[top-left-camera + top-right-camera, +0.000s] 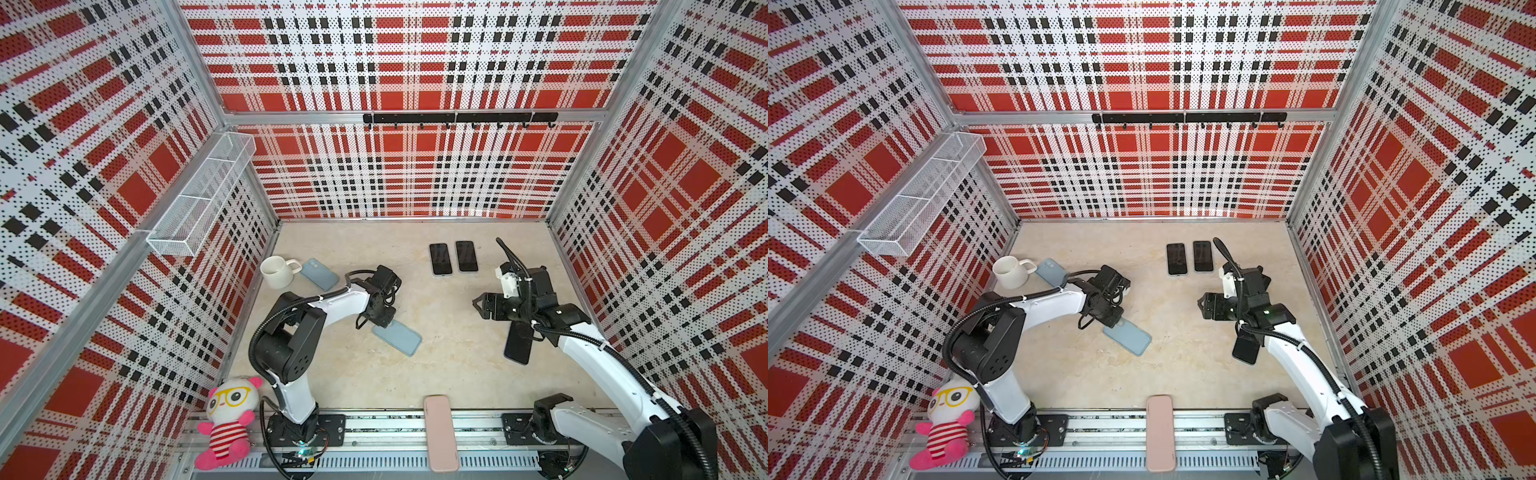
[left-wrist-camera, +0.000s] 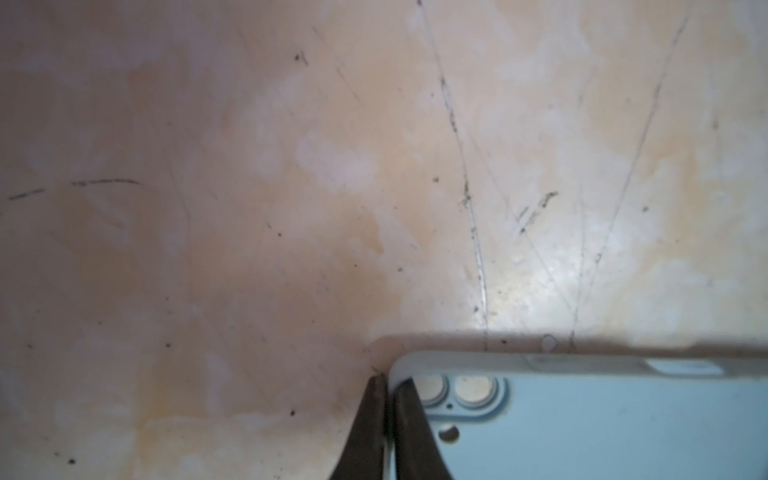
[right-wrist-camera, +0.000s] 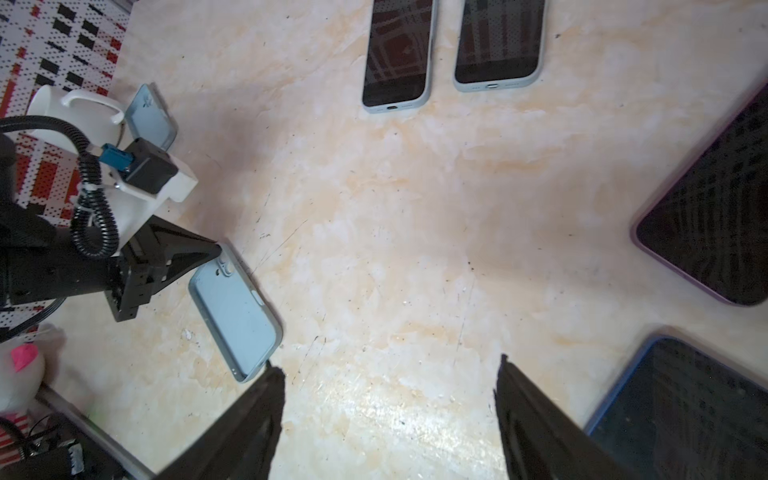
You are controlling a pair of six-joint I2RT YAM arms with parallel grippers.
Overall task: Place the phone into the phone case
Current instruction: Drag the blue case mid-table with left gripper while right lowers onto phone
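Phone case (image 1: 398, 337), pale blue, lies on the table (image 1: 449, 382), left fingers (image 2: 368, 419) pinched shut on its rim beside the camera cutout. The right fingers (image 3: 257, 415) hover wide and empty; a dark phone (image 1: 518, 347) lies under that arm.

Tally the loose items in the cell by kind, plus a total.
Phones, screen up: 4
Light-blue cases, no screen showing: 2
Pink case: 1
White mug: 1
Plush toy: 1
Total: 9
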